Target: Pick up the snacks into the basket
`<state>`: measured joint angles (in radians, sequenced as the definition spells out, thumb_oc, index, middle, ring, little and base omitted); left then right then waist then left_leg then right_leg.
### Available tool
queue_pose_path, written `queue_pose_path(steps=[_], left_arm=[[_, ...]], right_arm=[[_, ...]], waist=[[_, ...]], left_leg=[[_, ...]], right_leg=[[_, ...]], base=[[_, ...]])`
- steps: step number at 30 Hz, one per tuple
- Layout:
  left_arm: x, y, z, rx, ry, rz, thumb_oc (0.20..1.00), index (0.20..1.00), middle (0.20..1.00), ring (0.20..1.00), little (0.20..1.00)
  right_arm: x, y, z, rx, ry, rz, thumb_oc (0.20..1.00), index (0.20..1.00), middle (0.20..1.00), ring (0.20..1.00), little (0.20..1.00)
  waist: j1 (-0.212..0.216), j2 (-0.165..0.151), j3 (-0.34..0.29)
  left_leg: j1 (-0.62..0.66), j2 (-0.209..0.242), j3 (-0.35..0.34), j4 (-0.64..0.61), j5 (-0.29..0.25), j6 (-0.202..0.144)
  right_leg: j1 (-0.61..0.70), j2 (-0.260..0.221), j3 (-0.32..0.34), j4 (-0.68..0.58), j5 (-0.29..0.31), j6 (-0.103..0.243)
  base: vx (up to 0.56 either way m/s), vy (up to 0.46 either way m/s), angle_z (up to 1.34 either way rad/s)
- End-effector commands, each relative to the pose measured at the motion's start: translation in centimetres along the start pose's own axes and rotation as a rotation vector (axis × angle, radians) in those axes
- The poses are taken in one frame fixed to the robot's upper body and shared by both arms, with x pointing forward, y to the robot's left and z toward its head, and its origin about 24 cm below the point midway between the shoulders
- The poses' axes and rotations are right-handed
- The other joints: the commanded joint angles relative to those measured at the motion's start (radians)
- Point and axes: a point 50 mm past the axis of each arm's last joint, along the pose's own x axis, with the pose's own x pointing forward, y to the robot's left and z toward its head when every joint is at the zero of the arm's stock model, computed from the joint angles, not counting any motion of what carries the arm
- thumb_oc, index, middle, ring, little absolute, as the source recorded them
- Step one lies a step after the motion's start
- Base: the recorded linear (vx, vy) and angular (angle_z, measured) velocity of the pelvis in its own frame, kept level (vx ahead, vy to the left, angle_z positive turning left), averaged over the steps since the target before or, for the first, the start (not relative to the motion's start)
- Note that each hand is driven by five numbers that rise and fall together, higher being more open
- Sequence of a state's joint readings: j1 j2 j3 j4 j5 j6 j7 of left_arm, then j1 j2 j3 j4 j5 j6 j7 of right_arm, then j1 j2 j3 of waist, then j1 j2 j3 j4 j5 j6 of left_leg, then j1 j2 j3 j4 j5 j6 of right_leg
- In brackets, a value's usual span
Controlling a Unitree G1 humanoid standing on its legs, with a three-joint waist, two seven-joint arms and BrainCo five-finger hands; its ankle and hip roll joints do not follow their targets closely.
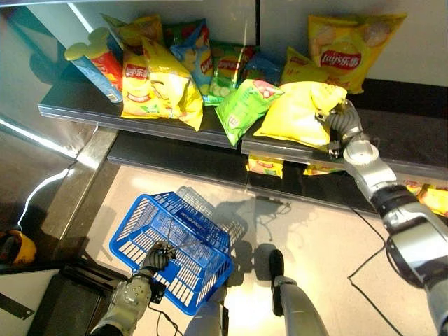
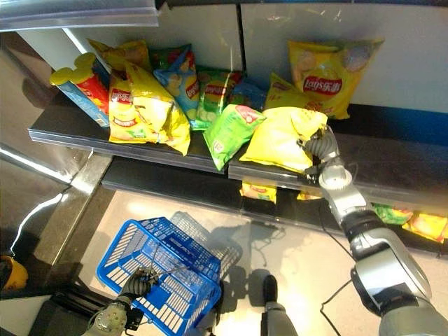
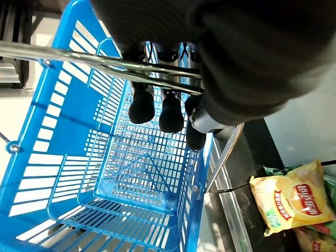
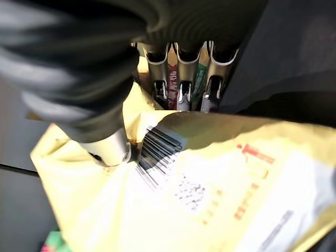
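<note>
A blue plastic basket (image 1: pixel 140 224) hangs tilted over the pale floor below the shelf. My left hand (image 1: pixel 157 259) is shut on its metal handle (image 3: pixel 79 58), the dark fingertips (image 3: pixel 142 107) curled over the wire above the bare basket bottom. On the dark shelf lies a yellow chip bag (image 1: pixel 297 112). At the bag's right edge my right hand (image 1: pixel 341 120) is shut on it. The right wrist view shows the thumb (image 4: pixel 113 147) pressed on the printed back of the yellow chip bag (image 4: pixel 210 184) and the fingers (image 4: pixel 181 79) behind it.
Several more snack bags crowd the shelf (image 1: pixel 140 122): a green bag (image 1: pixel 245 105) beside the held one, yellow bags (image 1: pixel 157 87) to the left, a large yellow bag (image 1: pixel 350 52) leaning on the back wall. A tall tube (image 1: pixel 94 63) stands far left. Yellow bags (image 1: pixel 266 166) lie on the lower shelf.
</note>
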<state>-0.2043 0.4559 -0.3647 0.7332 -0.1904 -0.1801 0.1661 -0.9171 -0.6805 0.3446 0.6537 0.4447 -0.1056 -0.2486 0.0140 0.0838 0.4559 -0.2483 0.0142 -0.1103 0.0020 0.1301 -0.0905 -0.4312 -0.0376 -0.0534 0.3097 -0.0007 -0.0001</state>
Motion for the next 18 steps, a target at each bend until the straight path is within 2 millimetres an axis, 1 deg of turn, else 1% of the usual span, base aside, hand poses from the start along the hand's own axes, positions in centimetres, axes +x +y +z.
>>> queue_pose_path(steps=[1, 2, 3, 4, 5, 6, 8, 9, 10, 11, 12, 14, 16, 18], left_arm=[[-0.5, 2.1, -0.1, 0.003, -0.022, 0.049, 0.200, 0.200, 0.200, 0.200, 0.200], [-0.5, 2.2, 0.0, 0.010, -0.022, 0.049, 0.200, 0.200, 0.200, 0.200, 0.200], [-0.5, 2.2, -0.1, 0.012, -0.021, 0.048, 0.200, 0.200, 0.200, 0.200, 0.200], [-0.4, 2.1, 0.2, 0.017, -0.029, 0.048, 0.200, 0.200, 0.200, 0.200, 0.200], [-0.3, 2.1, 0.4, 0.020, -0.032, 0.048, 0.200, 0.200, 0.200, 0.200, 0.200], [0.0, 2.2, 0.5, 0.052, -0.022, 0.042, 0.200, 0.200, 0.200, 0.200, 0.200], [0.2, 2.0, 0.7, 0.070, -0.024, 0.037, 0.200, 0.200, 0.200, 0.200, 0.200], [0.2, 2.0, 0.7, 0.071, -0.024, 0.037, 0.200, 0.200, 0.200, 0.200, 0.200], [0.4, 1.9, 0.8, 0.073, -0.018, 0.037, 0.200, 0.200, 0.200, 0.200, 0.200], [0.9, 1.9, 0.6, 0.088, 0.009, 0.048, 0.200, 0.200, 0.200, 0.200, 0.200], [0.9, 1.9, 0.6, 0.088, 0.009, 0.048, 0.200, 0.200, 0.200, 0.200, 0.200], [1.3, 1.9, 1.0, 0.103, 0.008, 0.057, 0.200, 0.200, 0.200, 0.200, 0.200], [1.9, 2.1, 1.6, 0.102, 0.013, 0.077, 0.200, 0.200, 0.200, 0.200, 0.200], [2.5, 2.3, 2.8, 0.108, -0.016, 0.094, 0.200, 0.200, 0.200, 0.200, 0.200]], right_arm=[[-1.5, 0.7, 1.6, 0.292, -0.143, 0.039, 0.200, 0.200, 0.200, 0.200, 0.200], [-2.3, 0.7, 1.4, 0.335, -0.153, 0.048, 0.200, 0.200, 0.200, 0.200, 0.200], [-2.4, 0.7, 1.3, 0.335, -0.151, 0.047, 0.200, 0.200, 0.200, 0.200, 0.200], [-3.2, 0.7, 1.2, 0.413, -0.166, 0.048, 0.200, 0.200, 0.200, 0.200, 0.200], [-3.9, 1.0, 0.8, 0.454, -0.163, 0.070, 0.200, 0.200, 0.200, 0.200, 0.200], [-4.8, 0.9, 1.1, 0.482, -0.187, 0.106, 0.200, 0.200, 0.200, 0.200, 0.200], [-5.7, 0.8, 1.2, 0.530, -0.202, 0.134, 0.200, 0.200, 0.200, 0.200, 0.200], [-5.7, 0.8, 1.1, 0.530, -0.202, 0.133, 0.200, 0.200, 0.200, 0.200, 0.200], [-6.2, 0.9, 1.3, 0.533, -0.209, 0.154, 0.200, 0.200, 0.200, 0.200, 0.200], [-7.0, 0.9, 1.7, 0.562, -0.235, 0.192, 0.200, 0.200, 0.200, 0.200, 0.200], [-7.0, 0.9, 1.7, 0.562, -0.235, 0.192, 0.200, 0.200, 0.200, 0.200, 0.200], [-7.6, 1.0, 2.0, 0.587, -0.247, 0.238, 0.200, 0.200, 0.200, 0.200, 0.200], [-8.5, 1.5, 2.4, 0.613, -0.257, 0.307, 0.200, 0.200, 0.200, 0.200, 0.200], [-9.6, 1.8, 2.5, 0.623, -0.254, 0.381, 0.200, 0.200, 0.200, 0.200, 0.200]], waist=[[-0.001, -0.099, -0.076], [-0.006, -0.105, -0.085], [-0.005, -0.106, -0.086], [-0.011, -0.112, -0.093], [-0.014, -0.117, -0.099], [-0.027, -0.131, -0.114], [-0.039, -0.144, -0.126], [-0.037, -0.144, -0.126], [-0.043, -0.151, -0.131], [-0.058, -0.164, -0.142], [-0.058, -0.164, -0.142], [-0.070, -0.173, -0.149], [-0.084, -0.184, -0.152], [-0.095, -0.195, -0.152]], left_leg=[[0.009, 0.002, 0.014, 0.036, -0.091, -0.005], [0.017, 0.004, 0.015, 0.038, -0.095, -0.004], [0.018, 0.004, 0.015, 0.037, -0.095, -0.004], [0.027, 0.004, 0.017, 0.038, -0.099, -0.003], [0.033, 0.006, 0.018, 0.039, -0.102, -0.002], [0.044, 0.011, 0.024, 0.039, -0.107, -0.001], [0.054, 0.015, 0.032, 0.039, -0.112, -0.001], [0.055, 0.016, 0.033, 0.039, -0.112, -0.001], [0.058, 0.020, 0.039, 0.039, -0.114, -0.001], [0.064, 0.027, 0.051, 0.036, -0.115, -0.002], [0.064, 0.027, 0.051, 0.036, -0.115, -0.002], [0.066, 0.031, 0.058, 0.034, -0.115, -0.002], [0.067, 0.037, 0.068, 0.032, -0.114, -0.003], [0.070, 0.042, 0.078, 0.031, -0.116, -0.002]], right_leg=[[0.084, -0.068, 0.077, -0.088, -0.006, 0.141], [0.096, -0.069, 0.076, -0.094, -0.007, 0.142], [0.097, -0.069, 0.076, -0.095, -0.007, 0.142], [0.108, -0.069, 0.077, -0.103, -0.005, 0.143], [0.117, -0.070, 0.077, -0.110, -0.004, 0.144], [0.130, -0.067, 0.079, -0.124, -0.003, 0.145], [0.139, -0.065, 0.087, -0.135, 0.001, 0.147], [0.140, -0.064, 0.088, -0.136, 0.002, 0.147], [0.141, -0.061, 0.093, -0.142, 0.004, 0.148], [0.143, -0.057, 0.102, -0.150, 0.007, 0.151], [0.143, -0.057, 0.102, -0.150, 0.007, 0.151], [0.140, -0.055, 0.107, -0.151, 0.010, 0.152], [0.136, -0.050, 0.113, -0.150, 0.013, 0.154], [0.131, -0.047, 0.121, -0.148, 0.015, 0.156]], base=[[0.04, 0.022, -0.05], [0.04, 0.011, -0.01], [0.04, 0.022, -0.02], [0.02, 0.027, -0.04], [0.04, 0.042, -0.04], [0.04, 0.034, -0.02], [0.01, 0.022, 0.01], [0.00, 0.030, -0.15], [0.01, 0.037, -0.25], [0.01, 0.036, -0.27], [0.01, 0.038, -0.19], [-0.01, 0.036, -0.16], [-0.01, 0.042, -0.17], [0.00, 0.038, -0.23]])
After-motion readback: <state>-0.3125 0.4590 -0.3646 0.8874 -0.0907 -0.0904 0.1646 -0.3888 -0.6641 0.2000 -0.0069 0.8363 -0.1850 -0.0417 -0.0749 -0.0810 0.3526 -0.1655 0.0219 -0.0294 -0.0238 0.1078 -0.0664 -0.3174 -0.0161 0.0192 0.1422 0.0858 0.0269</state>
